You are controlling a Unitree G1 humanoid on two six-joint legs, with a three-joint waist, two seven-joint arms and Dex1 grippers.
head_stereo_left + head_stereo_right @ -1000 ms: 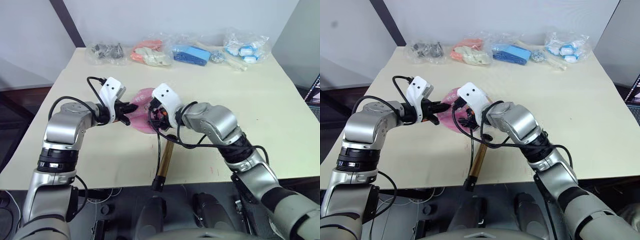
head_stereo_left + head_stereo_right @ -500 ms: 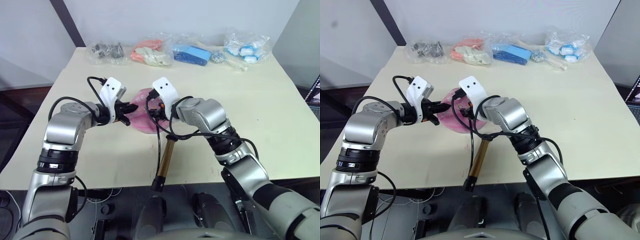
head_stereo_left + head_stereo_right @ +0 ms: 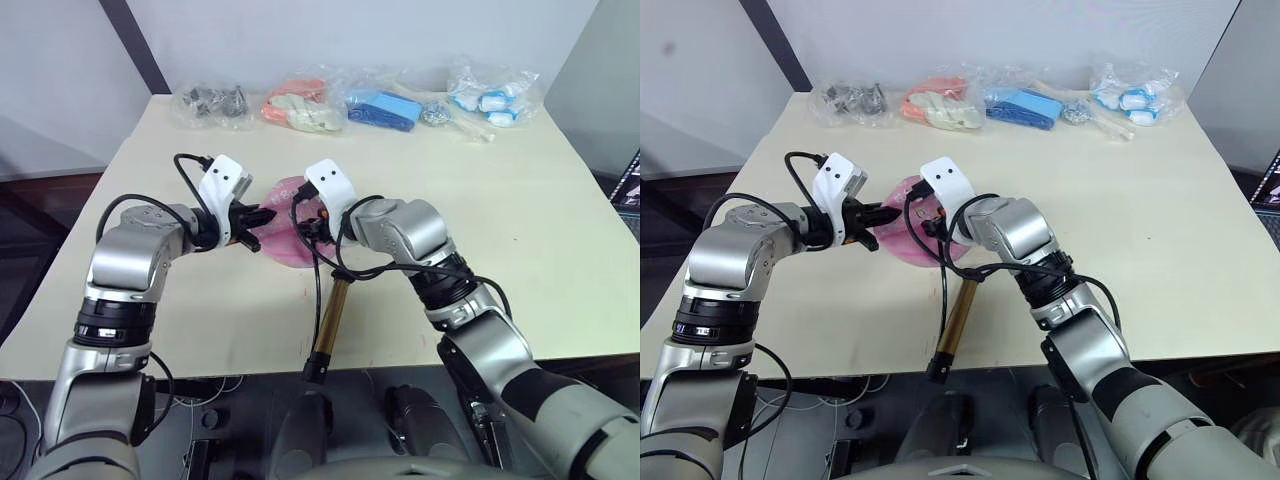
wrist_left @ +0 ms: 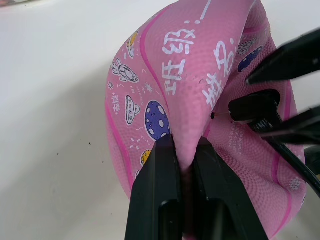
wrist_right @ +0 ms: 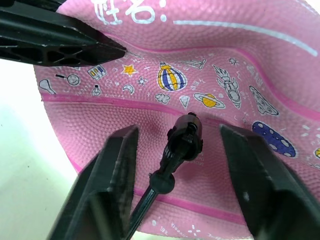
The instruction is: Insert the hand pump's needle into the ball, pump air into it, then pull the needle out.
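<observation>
At the table's middle, the left gripper [image 4: 182, 165] pinches the folded rim of the caved-in pink rubber ball [image 4: 200, 100], likely to steady it. The right gripper [image 5: 182, 155] stands spread around the black-fitted needle [image 5: 186, 137], apparently seated in the ball. The gold-barrelled hand pump [image 3: 328, 325] lies nearby toward the table's front edge.

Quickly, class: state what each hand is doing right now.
Left hand: shut on the ball's folded rim.
Right hand: open, fingers either side of the needle fitting.

The ball [image 3: 285, 222] is hemmed by the left gripper [image 3: 262, 216] and right gripper [image 3: 305, 215]. The pump [image 3: 328, 322] and its hose [image 3: 318, 285] block the near side. Bags [image 3: 385, 108] line the far edge; the table [image 3: 540, 220] to the right lies open.
</observation>
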